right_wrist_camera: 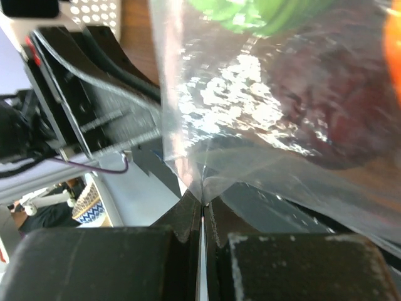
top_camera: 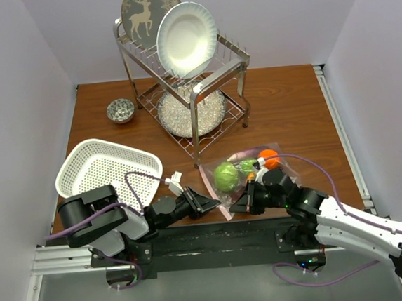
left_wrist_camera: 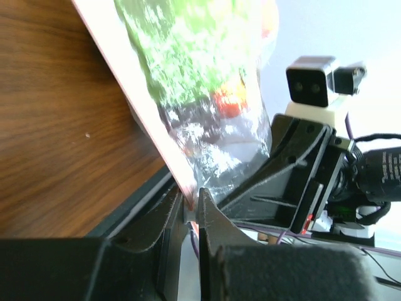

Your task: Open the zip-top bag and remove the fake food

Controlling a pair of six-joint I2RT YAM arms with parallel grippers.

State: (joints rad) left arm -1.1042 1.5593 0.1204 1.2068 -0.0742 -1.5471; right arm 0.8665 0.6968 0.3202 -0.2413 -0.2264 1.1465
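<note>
Down at the table's [top_camera: 289, 114] six o'clock edge lies the zip-top bag [top_camera: 244, 182] with the fake food [top_camera: 226, 176] inside, the left gripper [top_camera: 213, 205] nipped onto its pink zip edge at seven o'clock and the right gripper [top_camera: 239, 205] clamped on clear film at six.

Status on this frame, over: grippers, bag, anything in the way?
Left gripper pinching bag at zip edge. Right gripper shut on its clear plastic. Food inside. Basket, rack clear of it.
</note>
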